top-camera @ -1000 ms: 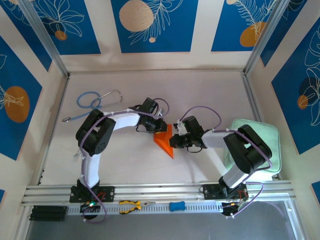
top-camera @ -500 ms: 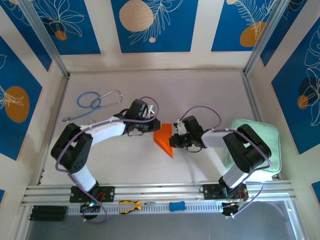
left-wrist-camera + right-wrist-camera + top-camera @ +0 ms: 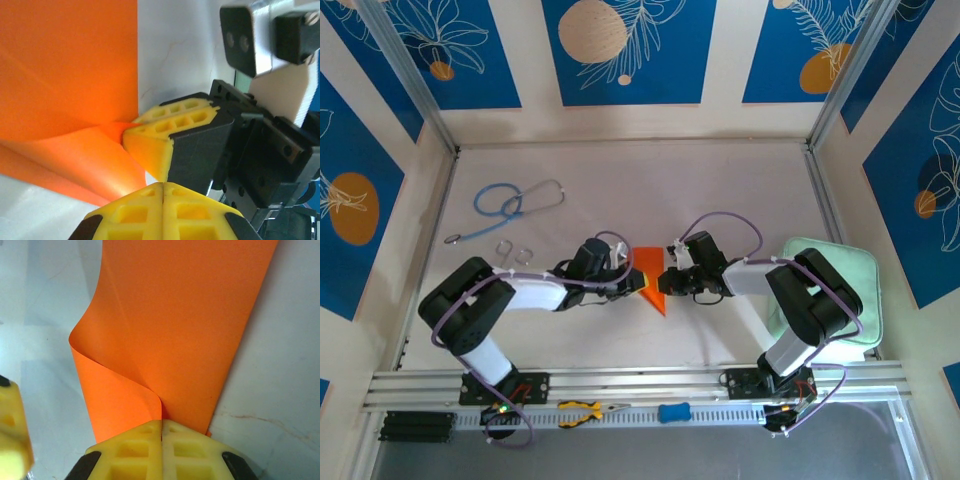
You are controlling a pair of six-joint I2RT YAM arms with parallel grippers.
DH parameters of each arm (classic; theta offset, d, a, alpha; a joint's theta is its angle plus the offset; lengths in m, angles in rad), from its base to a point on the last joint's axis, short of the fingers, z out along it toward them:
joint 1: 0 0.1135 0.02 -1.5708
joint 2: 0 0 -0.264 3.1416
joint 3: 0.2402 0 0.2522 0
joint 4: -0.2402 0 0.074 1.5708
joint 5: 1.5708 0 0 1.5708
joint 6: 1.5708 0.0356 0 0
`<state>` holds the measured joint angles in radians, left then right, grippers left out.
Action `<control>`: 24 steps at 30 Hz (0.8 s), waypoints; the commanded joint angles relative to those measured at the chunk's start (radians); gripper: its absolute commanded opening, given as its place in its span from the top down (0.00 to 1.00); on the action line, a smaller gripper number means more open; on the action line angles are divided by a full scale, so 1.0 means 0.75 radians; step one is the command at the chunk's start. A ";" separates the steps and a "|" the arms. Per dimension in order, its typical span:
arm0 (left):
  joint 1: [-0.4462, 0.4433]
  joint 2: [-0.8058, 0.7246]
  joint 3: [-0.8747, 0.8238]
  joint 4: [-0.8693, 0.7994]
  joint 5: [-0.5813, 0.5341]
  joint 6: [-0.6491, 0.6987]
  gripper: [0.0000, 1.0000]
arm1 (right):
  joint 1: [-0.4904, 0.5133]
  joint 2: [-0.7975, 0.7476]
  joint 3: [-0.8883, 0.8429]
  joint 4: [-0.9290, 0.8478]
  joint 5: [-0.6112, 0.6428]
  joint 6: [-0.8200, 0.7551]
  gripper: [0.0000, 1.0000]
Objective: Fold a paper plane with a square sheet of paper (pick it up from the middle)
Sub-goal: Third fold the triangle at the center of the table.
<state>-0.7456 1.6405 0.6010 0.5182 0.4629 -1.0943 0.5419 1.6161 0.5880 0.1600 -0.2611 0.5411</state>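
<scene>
Nearest thing is the yellow-handled pliers [image 3: 585,409] parked on the rail along the desk's near edge, not in play. Further in, about mid-desk, both arms meet nose to nose over the square sheet of paper [image 3: 648,268]. The right pincer [image 3: 161,424] is clamped fully shut on the paper's right edge, right where one flap curls up and over, so it clearly has hold of it. The left pincer [image 3: 163,186] is closed tight too, tips pressed together just beside that curled flap, but whether any paper is actually caught between them can't be made out. Looks like they're mid-fold: the flap is lifted and rolled, not creased flat yet, so no plane so far. Next move probably calls for laying that flap down square with the rest and pressing the crease without the thin sheet sliding. Beyond that, the pale green pad [image 3: 865,290] sits at the right edge and a stethoscope [image 3: 510,206] lies toward the far-left corner.
</scene>
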 commanded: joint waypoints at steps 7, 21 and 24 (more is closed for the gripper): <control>-0.018 0.067 -0.025 0.152 -0.002 -0.064 1.00 | -0.003 0.023 0.010 -0.068 0.028 -0.002 0.98; -0.020 0.144 0.004 0.157 0.005 -0.036 1.00 | -0.001 0.023 0.010 -0.068 0.024 -0.006 0.98; -0.019 0.138 0.005 0.150 0.005 -0.027 1.00 | -0.002 0.026 0.010 -0.069 0.023 -0.008 0.98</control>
<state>-0.7551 1.7386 0.5880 0.6064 0.4629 -1.1278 0.5419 1.6161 0.5880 0.1593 -0.2611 0.5404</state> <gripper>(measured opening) 0.064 0.063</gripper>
